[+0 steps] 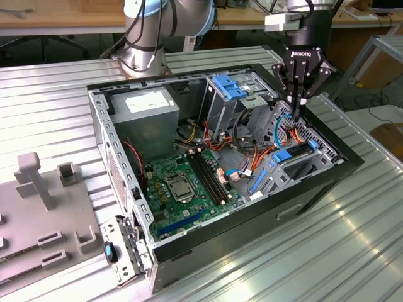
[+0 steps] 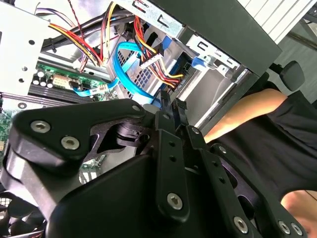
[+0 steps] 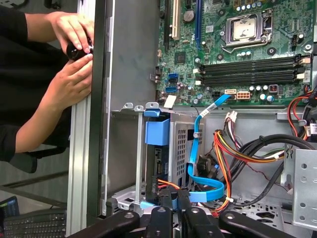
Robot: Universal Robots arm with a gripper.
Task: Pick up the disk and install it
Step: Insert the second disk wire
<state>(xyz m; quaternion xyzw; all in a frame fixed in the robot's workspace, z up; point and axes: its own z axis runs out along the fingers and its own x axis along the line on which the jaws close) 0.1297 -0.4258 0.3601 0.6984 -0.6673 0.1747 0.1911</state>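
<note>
The disk (image 1: 295, 158) lies in the bay at the end of the open computer case (image 1: 126, 207) on the exterior view's right, its dark face framed by blue rails. In the first wrist view the disk (image 3: 157, 148) stands edge-on in its metal slot, a blue rail at its end. My gripper (image 1: 295, 114) hangs just above it among the cables, pointing down. Its fingers (image 3: 163, 201) are pressed together, and in the second wrist view the gripper (image 2: 169, 106) is shut with nothing visible between the fingers.
Orange, yellow and blue cables (image 3: 208, 163) crowd around the fingers. The case also holds a motherboard (image 1: 182, 182), a grey power supply box (image 1: 148, 110) and a blue-latched drive cage (image 1: 230, 88). A person's hands (image 3: 69, 49) hold a small black object away from the case. A grey fixture (image 1: 44, 214) sits at the exterior view's left.
</note>
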